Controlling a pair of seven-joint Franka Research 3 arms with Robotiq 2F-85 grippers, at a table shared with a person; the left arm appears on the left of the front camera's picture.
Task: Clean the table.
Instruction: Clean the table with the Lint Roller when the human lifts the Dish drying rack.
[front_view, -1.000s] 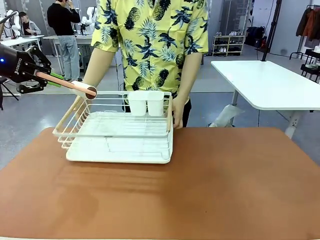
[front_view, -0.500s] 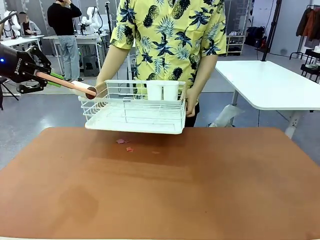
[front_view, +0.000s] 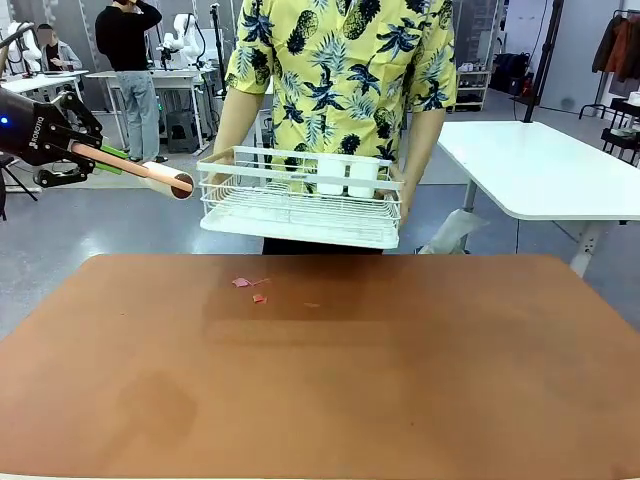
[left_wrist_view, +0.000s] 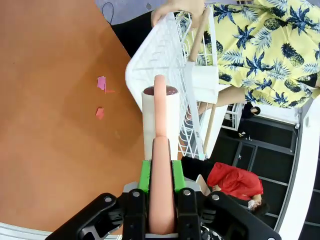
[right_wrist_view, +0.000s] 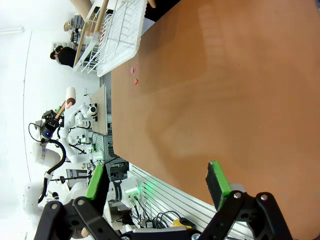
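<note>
The lint roller (left_wrist_view: 160, 112) is clamped at its handle by the left gripper (left_wrist_view: 161, 174), off the table's (front_view: 400, 380) far left corner; the right gripper (right_wrist_view: 156, 181) is spread wide over its near edge; pink scraps (front_view: 250, 286) (small) are seen near the far edge.

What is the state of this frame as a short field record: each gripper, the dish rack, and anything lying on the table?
left gripper: shut on the pink handle of the lint roller, held in the air at the left
right gripper: open, holding nothing
dish rack: white, held above the far edge by the person's hands, two white cups inside
table: a few pink scraps near the far side, left of centre
</note>
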